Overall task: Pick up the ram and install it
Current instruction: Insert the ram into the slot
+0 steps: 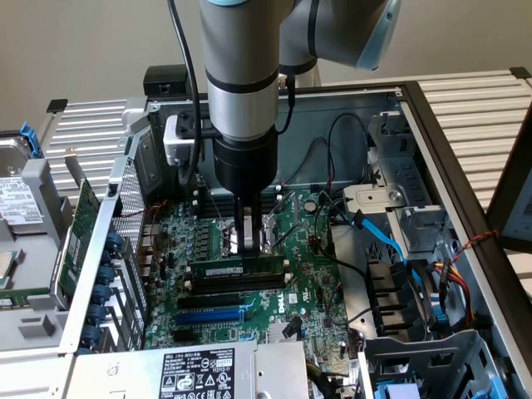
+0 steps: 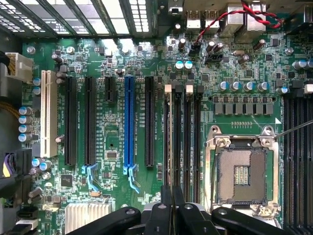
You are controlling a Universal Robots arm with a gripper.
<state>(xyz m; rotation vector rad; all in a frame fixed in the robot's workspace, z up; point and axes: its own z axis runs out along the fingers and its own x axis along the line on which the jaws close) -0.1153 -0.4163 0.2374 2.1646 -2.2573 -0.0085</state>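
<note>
jaws together, at ram's top edge | ram edge-down on mobo (image 1: 309, 274), poss. touching tips

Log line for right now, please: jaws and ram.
jaws: shut | position: at ram's top edge, ram between fingertips | ram: upright in black slot on motherboard | contact: cannot tell

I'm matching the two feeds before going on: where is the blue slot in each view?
Exterior view: the blue slot lies on the motherboard, nearer the camera than the gripper.
Wrist view: the blue slot runs between black slots.
Shared landmark: the silver CPU socket.
</note>
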